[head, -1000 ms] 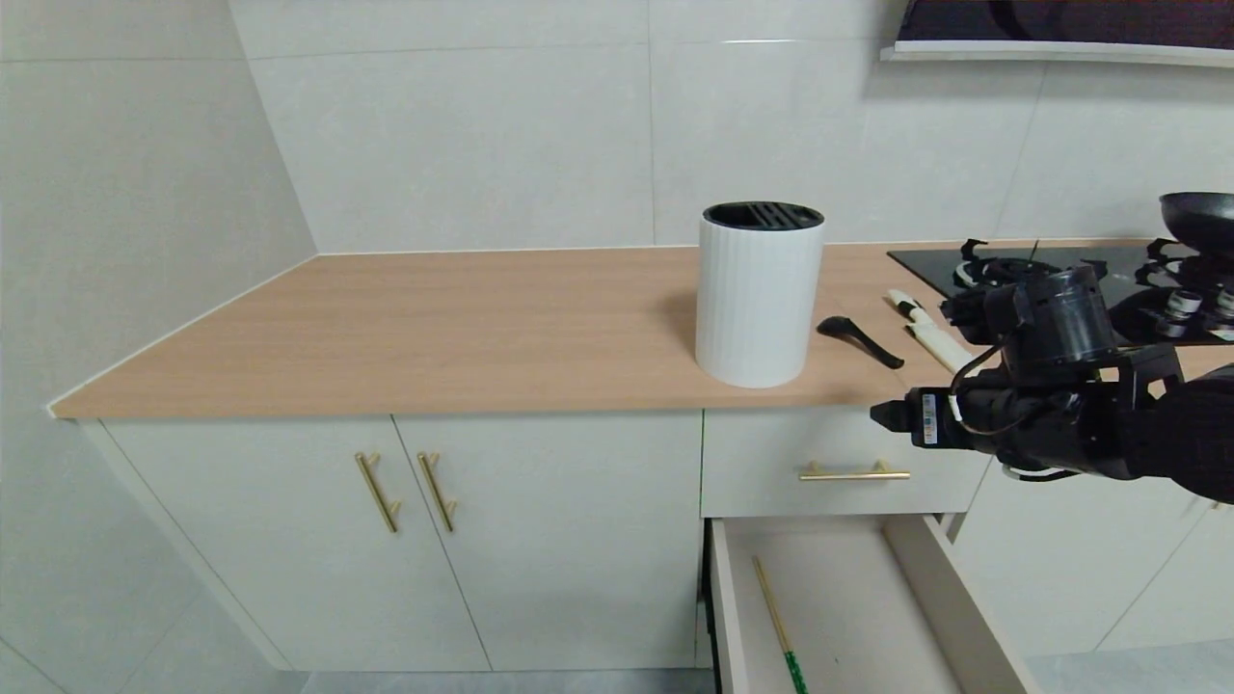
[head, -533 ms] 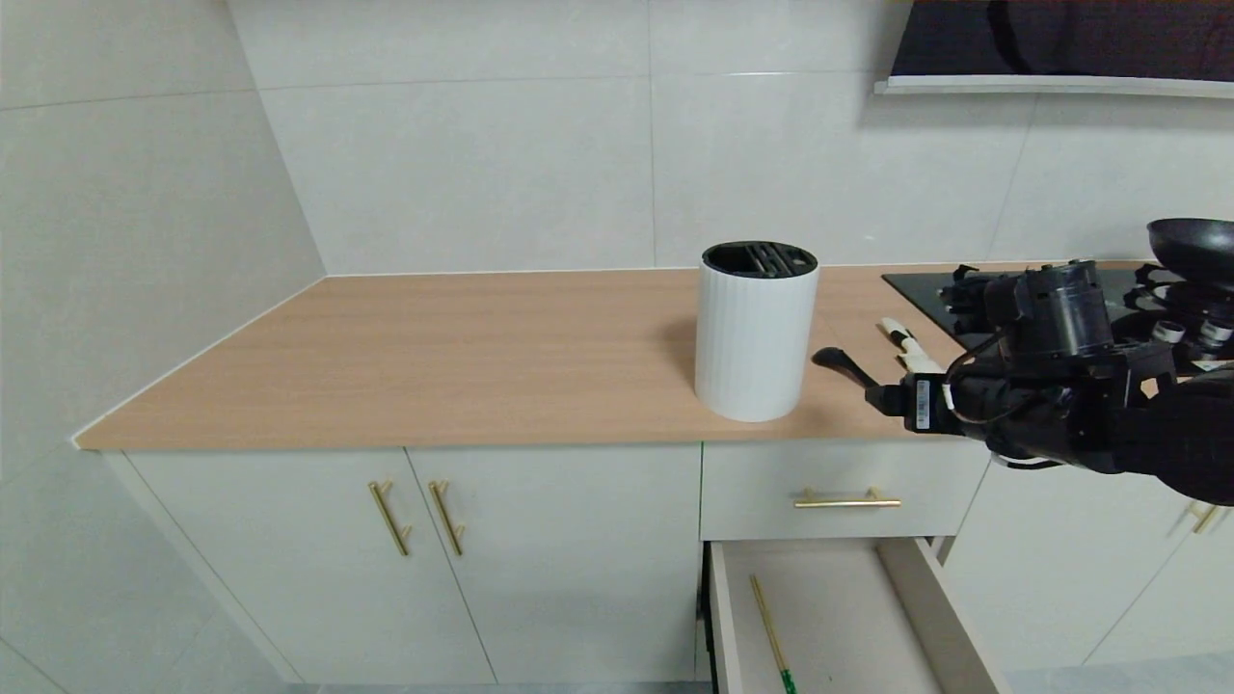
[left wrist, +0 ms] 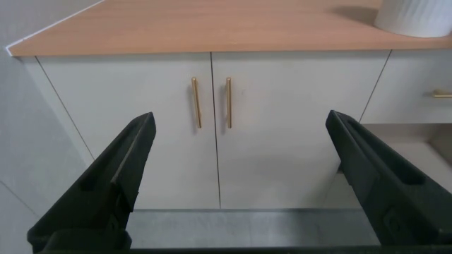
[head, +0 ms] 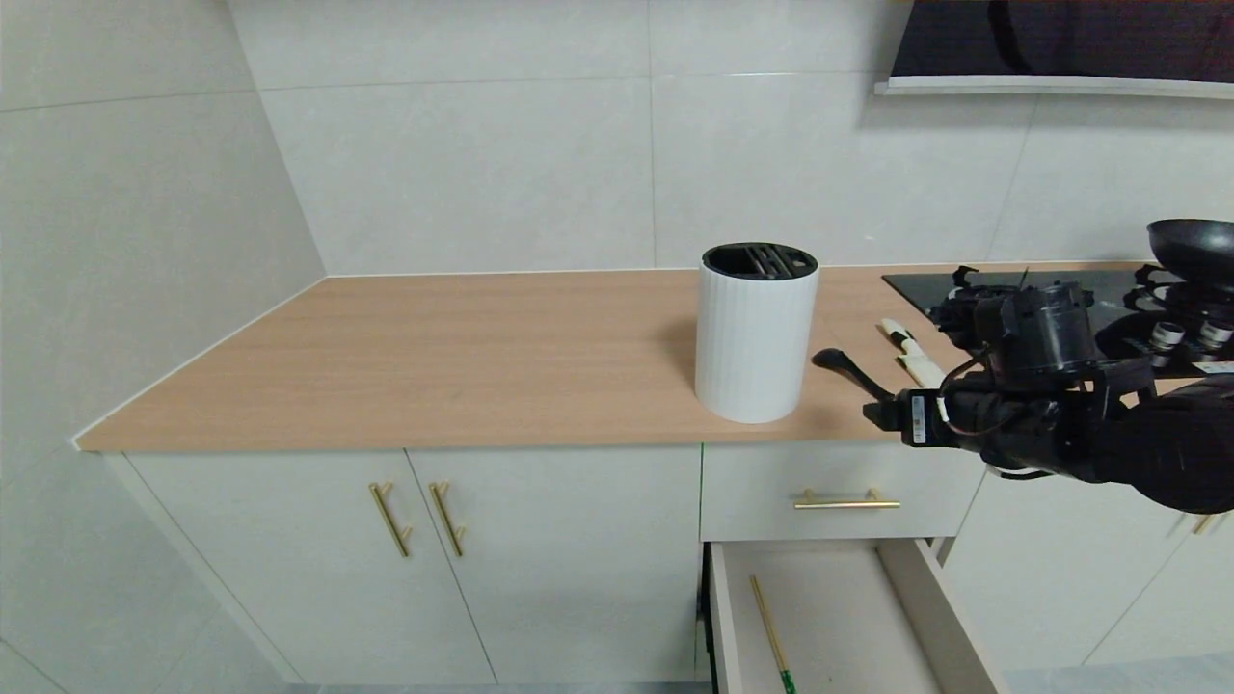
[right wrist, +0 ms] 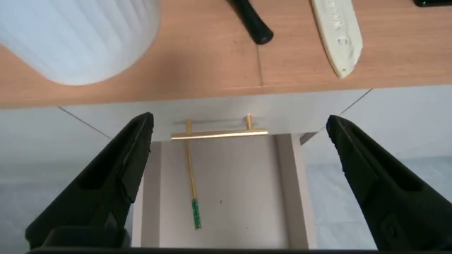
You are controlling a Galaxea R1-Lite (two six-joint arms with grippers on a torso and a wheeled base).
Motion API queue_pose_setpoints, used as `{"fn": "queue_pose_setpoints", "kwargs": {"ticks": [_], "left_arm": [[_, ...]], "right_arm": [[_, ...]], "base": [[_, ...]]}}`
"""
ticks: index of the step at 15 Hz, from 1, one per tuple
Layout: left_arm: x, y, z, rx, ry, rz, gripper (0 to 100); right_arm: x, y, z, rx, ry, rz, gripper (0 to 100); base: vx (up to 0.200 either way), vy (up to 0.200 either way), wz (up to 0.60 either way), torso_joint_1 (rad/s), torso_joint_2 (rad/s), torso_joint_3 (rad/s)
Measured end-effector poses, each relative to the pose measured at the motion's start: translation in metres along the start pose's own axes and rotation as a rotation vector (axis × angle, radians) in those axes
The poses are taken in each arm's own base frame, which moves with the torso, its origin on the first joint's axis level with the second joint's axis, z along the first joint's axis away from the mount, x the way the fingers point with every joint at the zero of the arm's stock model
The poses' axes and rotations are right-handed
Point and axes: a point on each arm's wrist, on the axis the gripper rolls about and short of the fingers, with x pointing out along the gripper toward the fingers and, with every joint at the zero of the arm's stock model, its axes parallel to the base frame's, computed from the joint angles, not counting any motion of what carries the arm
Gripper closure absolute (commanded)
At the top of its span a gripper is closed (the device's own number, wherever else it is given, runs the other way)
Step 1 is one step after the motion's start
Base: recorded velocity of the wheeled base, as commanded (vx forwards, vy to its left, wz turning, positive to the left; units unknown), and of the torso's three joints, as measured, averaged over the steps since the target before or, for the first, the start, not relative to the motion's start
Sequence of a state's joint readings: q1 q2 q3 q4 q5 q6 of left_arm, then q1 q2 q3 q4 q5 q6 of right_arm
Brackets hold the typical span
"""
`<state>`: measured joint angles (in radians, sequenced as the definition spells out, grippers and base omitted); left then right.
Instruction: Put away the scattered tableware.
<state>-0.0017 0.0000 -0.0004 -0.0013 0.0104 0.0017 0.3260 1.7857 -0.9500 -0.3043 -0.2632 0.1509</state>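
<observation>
Long wooden countertop across the middle, tiled wall behind. Beneath it, white cabinet doors with brass handles. Lower right, an open drawer, pulled out under a shut drawer front.

At the counter's far right, a black hob with a dark pan on it.

Toward the counter's right end, near its front edge, a white ribbed holder, upright, black slotted top.

Right gripper in front of the counter edge, to the right of the holder and above the open drawer. Gapes wide, fingers well apart, nothing between them.

Left gripper low before the cabinet doors, facing the brass handles. Likewise spread wide, gripping nothing.

On the counter between holder and hob, two pieces of tableware lying flat and apart: a cream utensil nearer the hob and a black-handled utensil just beside the holder.

Inside the open drawer, near its left wall, one green-tipped chopstick, lying lengthwise.
</observation>
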Motion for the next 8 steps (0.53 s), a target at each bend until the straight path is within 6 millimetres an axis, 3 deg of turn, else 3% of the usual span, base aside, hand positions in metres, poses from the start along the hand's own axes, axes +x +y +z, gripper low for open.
{"fn": "queue_pose_setpoints", "kwargs": {"ticks": [4,8], "left_arm": [[0.0,0.0,0.0,0.0,0.0,0.0,0],[0.0,0.0,0.0,0.0,0.0,0.0,0]], "right_arm": [[0.016,-0.027,0.023,-0.084,-0.074,0.116,0],[0.05,-0.036,0.043,-0.119,-0.127,0.114,0]], "base": [[0.0,0.0,0.0,0.0,0.0,0.0],[0.0,0.0,0.0,0.0,0.0,0.0]]}}
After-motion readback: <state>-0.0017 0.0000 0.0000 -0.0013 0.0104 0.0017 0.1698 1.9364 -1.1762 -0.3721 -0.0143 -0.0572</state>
